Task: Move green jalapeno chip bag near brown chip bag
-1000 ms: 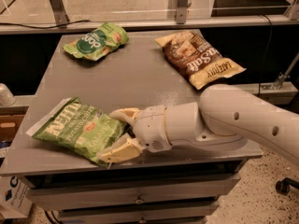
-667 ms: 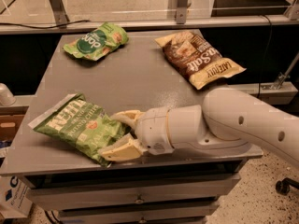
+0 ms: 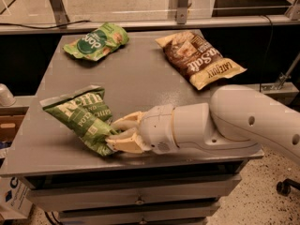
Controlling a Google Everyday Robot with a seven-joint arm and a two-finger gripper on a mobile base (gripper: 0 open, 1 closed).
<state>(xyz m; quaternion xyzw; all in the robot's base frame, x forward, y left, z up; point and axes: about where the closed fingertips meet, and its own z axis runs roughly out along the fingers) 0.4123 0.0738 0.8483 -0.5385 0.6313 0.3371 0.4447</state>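
Note:
The green jalapeno chip bag (image 3: 82, 117), light green with white lettering, is at the table's front left, tilted up and partly lifted at its right end. My gripper (image 3: 114, 134) is shut on the bag's lower right corner, with the cream fingers (image 3: 125, 122) above and below the bag's edge. The white arm reaches in from the right along the front edge. The brown chip bag (image 3: 199, 58), dark brown with white "Sea Salt" lettering and cream ends, lies flat at the back right, well apart from the green bag.
A smaller green bag with a dark round logo (image 3: 96, 41) lies at the back left. The grey table (image 3: 140, 78) has drawers below its front edge. A metal rail runs behind the table. A box stands on the floor at the left.
The green bag has been lifted and swung, its far end rising and turning right. My gripper has closed on its corner and has shifted slightly.

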